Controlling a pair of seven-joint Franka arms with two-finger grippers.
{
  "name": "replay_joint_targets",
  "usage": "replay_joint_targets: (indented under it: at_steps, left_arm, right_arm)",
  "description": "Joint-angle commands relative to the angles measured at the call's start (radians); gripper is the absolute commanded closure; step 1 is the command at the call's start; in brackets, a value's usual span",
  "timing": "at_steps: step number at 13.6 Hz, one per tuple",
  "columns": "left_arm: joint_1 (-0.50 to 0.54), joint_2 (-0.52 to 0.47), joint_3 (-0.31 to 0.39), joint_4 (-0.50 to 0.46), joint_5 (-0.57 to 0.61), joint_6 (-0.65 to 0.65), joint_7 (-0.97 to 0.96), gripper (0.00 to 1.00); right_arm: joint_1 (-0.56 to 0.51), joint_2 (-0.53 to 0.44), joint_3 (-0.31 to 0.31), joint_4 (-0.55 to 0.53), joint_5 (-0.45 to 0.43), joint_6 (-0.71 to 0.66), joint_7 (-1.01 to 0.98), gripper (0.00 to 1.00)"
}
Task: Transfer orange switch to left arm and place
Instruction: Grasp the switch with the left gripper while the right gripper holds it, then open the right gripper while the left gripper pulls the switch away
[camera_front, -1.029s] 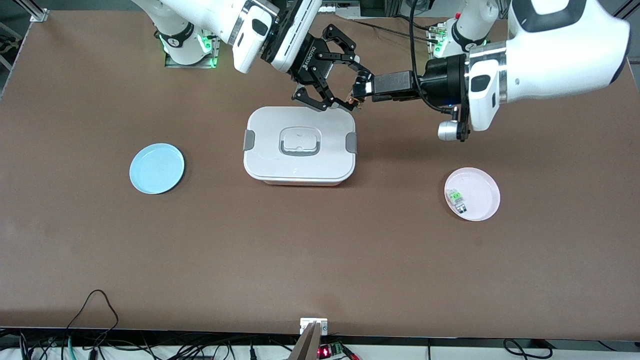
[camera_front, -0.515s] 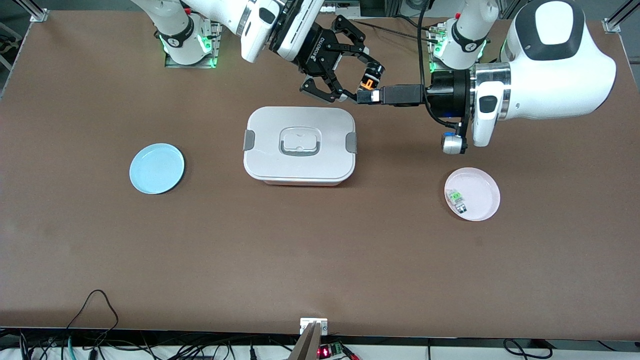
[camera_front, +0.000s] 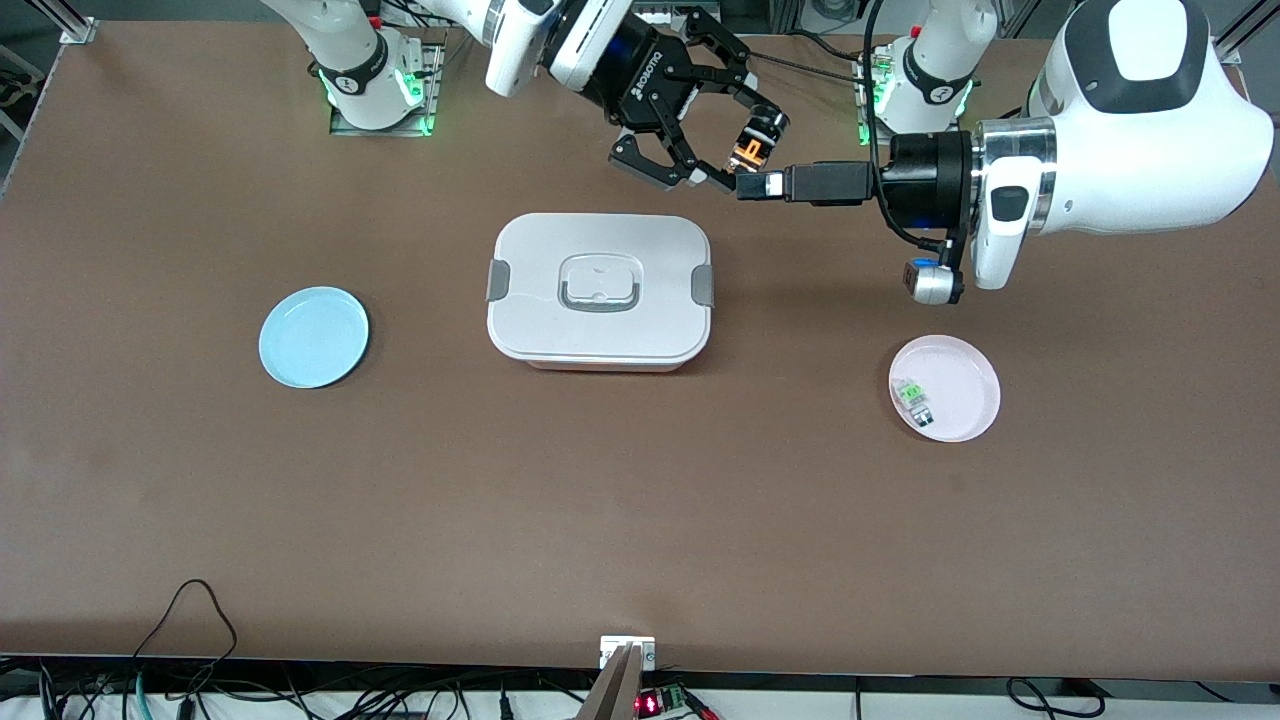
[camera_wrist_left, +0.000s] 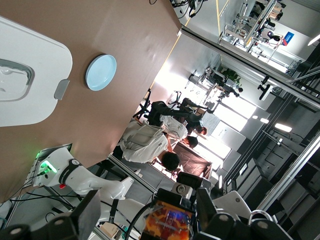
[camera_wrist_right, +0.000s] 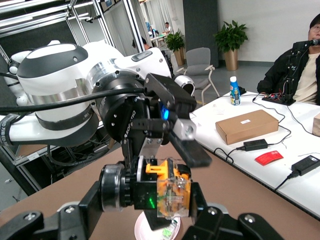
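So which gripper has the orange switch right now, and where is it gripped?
The orange switch sits between the left gripper and the right gripper, up in the air. Which one grips it, and by which part, cannot be told.

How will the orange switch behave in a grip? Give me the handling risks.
The orange switch looks like hard moulded plastic, so it is probably rigid. It is tiny between the right gripper's fingers, so likely light and easy to drop. Its black cylindrical end suggests it could roll if set down.
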Motion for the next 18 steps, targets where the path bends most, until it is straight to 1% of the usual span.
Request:
replay_joint_targets:
  at_steps: [1, 3, 4, 7, 9, 11, 13, 17, 18]
  left_arm:
    - [0.013, -0.029, -0.008, -0.013, -0.024, -0.009, -0.019, 0.16]
    - [0.013, -0.041, -0.008, -0.012, -0.022, -0.009, -0.038, 0.16]
    - [0.013, -0.043, -0.008, -0.012, -0.022, -0.010, -0.038, 0.18]
    - [0.014, -0.050, -0.008, -0.014, -0.022, -0.018, -0.047, 0.42]
    - [0.014, -0.050, -0.008, -0.012, -0.022, -0.019, -0.053, 0.62]
    - [0.016, -0.050, -0.008, -0.014, -0.022, -0.025, -0.053, 1.00]
    - [0.020, -0.050, -0.008, -0.012, -0.022, -0.035, -0.053, 1.00]
    - [0.066, -0.049, -0.002, -0.008, -0.013, -0.064, -0.042, 1.00]
    - [0.072, -0.046, 0.001, -0.005, -0.013, -0.073, -0.042, 1.00]
  right_arm:
    - [0.007, 0.006, 0.004, 0.001, 0.017, 0.032, 0.006, 1.00]
    - [0.007, 0.006, 0.004, 0.002, 0.017, 0.032, 0.007, 1.00]
    - [0.007, 0.006, 0.004, 0.002, 0.017, 0.032, 0.007, 1.00]
    - [0.007, 0.006, 0.004, 0.002, 0.017, 0.032, 0.007, 1.00]
    - [0.007, 0.006, 0.004, 0.002, 0.017, 0.032, 0.015, 1.00]
    - [0.007, 0.006, 0.004, 0.004, 0.017, 0.032, 0.015, 1.00]
    - [0.007, 0.006, 0.004, 0.004, 0.017, 0.032, 0.015, 1.00]
    - [0.007, 0.006, 0.004, 0.008, 0.019, 0.032, 0.017, 1.00]
    - [0.007, 0.006, 0.004, 0.008, 0.020, 0.032, 0.036, 0.01]
